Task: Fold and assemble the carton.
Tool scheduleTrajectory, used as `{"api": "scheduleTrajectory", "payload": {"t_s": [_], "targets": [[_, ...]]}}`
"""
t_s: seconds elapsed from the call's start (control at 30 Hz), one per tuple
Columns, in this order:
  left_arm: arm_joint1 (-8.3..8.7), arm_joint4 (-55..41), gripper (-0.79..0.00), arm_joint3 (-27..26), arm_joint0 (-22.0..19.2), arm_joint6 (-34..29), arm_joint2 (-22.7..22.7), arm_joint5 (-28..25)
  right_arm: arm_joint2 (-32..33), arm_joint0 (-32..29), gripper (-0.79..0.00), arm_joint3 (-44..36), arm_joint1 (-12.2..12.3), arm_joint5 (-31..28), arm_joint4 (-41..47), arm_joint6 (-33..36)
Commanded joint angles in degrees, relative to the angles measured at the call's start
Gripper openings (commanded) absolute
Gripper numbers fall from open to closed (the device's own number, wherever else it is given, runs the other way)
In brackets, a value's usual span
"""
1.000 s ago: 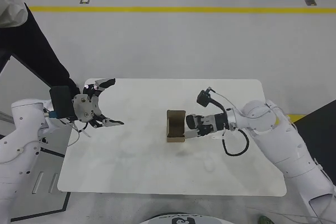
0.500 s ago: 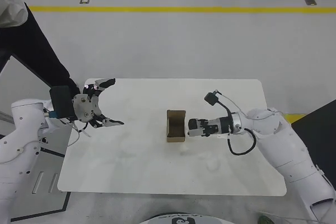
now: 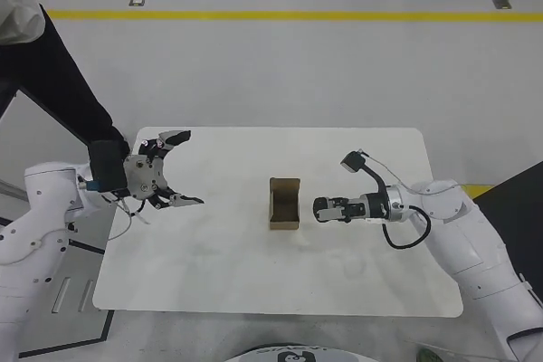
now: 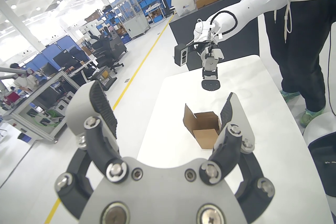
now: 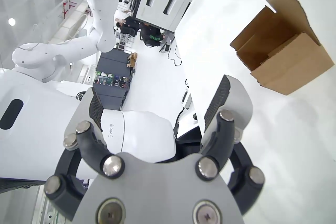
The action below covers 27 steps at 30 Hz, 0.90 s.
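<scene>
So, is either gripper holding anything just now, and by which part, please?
Nothing is held: left gripper and right gripper are open and empty, clear of the carton.

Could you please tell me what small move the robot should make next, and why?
Probably bring the left tool in toward the carton. The carton stands open with one flap upright, and nothing holds it. Both tools are open. The right tool sits close beside the carton without touching it, while the left hangs far off.

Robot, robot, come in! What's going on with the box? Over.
Left gripper open, far off. Right gripper open, beside carton, not touching. Carton open-topped, one flap up. Nothing in the way.
</scene>
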Motion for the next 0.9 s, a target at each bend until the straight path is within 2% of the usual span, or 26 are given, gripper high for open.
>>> {"api": "scheduleTrajectory", "payload": {"t_s": [0.0,0.07,0.13,0.43,0.47,0.57,0.67,0.87], "targets": [[0.67,-6.42,0.000,0.44,0.26,-5.58,3.34,0.00,0.00,0.00,0.000,0.00,0.00,0.00,0.00,0.00],[1.78,-17.64,0.000,2.02,0.67,-13.47,6.86,0.00,0.00,0.00,0.000,0.00,0.00,0.00,0.00,0.00],[2.95,-28.31,0.000,1.90,-1.01,-22.06,7.48,0.00,0.00,0.00,0.000,0.00,0.00,0.00,0.00,0.00],[2.89,-29.88,0.000,2.94,-0.42,-21.97,7.86,0.24,0.00,0.00,0.000,0.00,0.00,0.00,0.00,0.00],[2.78,-34.19,0.000,3.92,0.27,-23.31,8.78,0.43,0.00,0.00,0.000,0.00,0.00,0.00,0.00,0.00],[3.05,-47.95,0.000,4.53,0.19,-32.91,11.91,0.18,0.00,0.00,0.000,0.00,0.00,0.00,0.00,0.00],[3.69,-65.32,0.000,4.29,-0.67,-46.52,15.84,1.24,0.00,0.00,0.000,0.00,0.00,0.00,0.00,0.00],[3.79,-66.21,0.000,4.05,-1.21,-47.93,15.76,1.68,0.00,0.00,0.000,0.00,0.00,0.00,0.00,0.00]]}}
